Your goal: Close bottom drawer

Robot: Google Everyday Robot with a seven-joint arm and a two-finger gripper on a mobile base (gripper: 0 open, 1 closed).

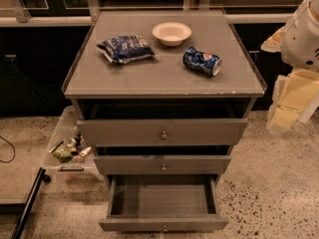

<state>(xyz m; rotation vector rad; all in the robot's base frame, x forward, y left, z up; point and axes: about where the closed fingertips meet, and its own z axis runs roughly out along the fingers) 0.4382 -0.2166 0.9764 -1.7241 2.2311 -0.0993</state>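
The bottom drawer [163,223] of the grey cabinet is pulled far out toward me. Its inside is empty, and its small round metal knob [164,228] sits at the centre of the front, near the lower edge of the view. The mid drawer [162,164] and the top drawer [162,131] above it stand out only a little. My gripper [290,106] hangs at the far right, beside the cabinet's right top corner, well above and to the right of the bottom drawer. It touches nothing.
On the cabinet top [164,78] lie a blue chip bag [124,49], a white bowl [171,33] and a dented blue soda can [202,61]. A clear plastic bin [67,146] with small items stands on the floor to the left. The floor is speckled.
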